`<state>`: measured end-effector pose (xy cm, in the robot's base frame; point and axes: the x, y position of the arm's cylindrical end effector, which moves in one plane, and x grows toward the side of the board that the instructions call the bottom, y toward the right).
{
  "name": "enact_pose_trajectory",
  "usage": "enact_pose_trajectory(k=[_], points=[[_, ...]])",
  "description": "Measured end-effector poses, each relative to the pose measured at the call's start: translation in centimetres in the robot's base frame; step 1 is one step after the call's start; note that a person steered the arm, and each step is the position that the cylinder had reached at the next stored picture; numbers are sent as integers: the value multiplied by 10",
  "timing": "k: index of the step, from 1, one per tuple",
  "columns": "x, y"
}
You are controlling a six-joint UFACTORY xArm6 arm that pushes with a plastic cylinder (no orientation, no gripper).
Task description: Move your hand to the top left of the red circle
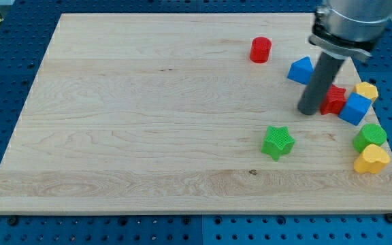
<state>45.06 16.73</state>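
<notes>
My tip [309, 111] is resting on the table [148, 122] just left of a red block [333, 100], w/ no fingers to report, only a rod. Red circle [260, 50] is sitting farther back-left. Approach step is looking unstarted; next move needs travel far-left, passing clear of blue block [301, 70].

Red circle [260, 50], green star [278, 142], blue cube [354, 108], pale wooden board [135, 116].
</notes>
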Motion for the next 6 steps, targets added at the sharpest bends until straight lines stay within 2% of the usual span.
enact_pose_trajectory(k=[2, 3, 4, 5, 6], points=[[-73, -112], [-141, -143], [-217, -114], [-251, -14], [-248, 104]])
